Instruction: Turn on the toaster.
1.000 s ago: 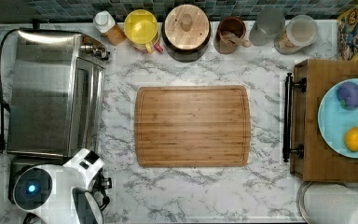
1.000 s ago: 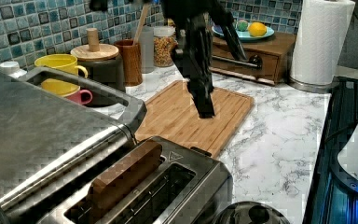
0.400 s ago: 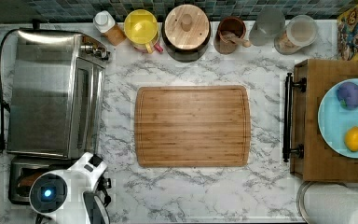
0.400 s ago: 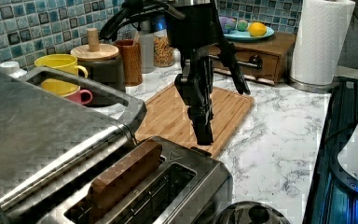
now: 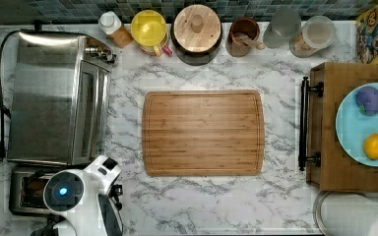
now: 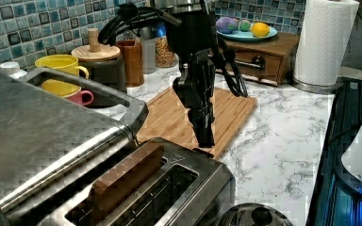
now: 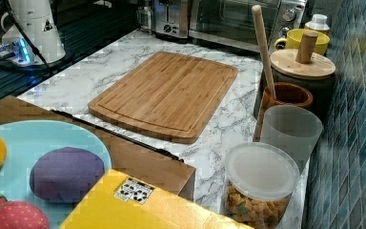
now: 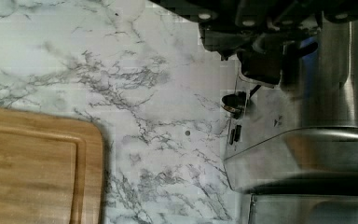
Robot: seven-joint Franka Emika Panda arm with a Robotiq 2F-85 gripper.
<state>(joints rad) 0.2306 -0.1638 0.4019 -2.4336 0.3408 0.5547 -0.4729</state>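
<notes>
Toaster [image 6: 169,188] position: on the marble counter [image 5: 226,201] at about 8 o'clock from the wooden cutting board [image 5: 203,132] in the top view, directly beside the larger toaster oven [image 5: 54,98], which lies at 9 o'clock from the board. In the left view, a brown slice of bread [image 6: 125,181] stands upright in the toaster's long top slot. Gripper [image 6: 206,139] position: in the left view it points downward with its black fingertips just above the toaster's end nearest the board; contact with the toaster cannot be determined. In the wrist view, the dark gripper body sits over the toaster's end face, where a small round knob [image 8: 233,101] and a slot are visible. The fingers are almost fully closed, and nothing is visibly held. In the top view, the white arm [image 5: 86,196] covers part of the toaster. Along the counter's 12 o'clock edge in the top view stand a yellow mug [image 5: 150,27], a lidded wooden-top jar [image 5: 197,29] and a brown cup [image 5: 242,35]. At 3 o'clock from the board, a blue plate [image 5: 354,132] carries a lemon [image 5: 374,146].
</notes>
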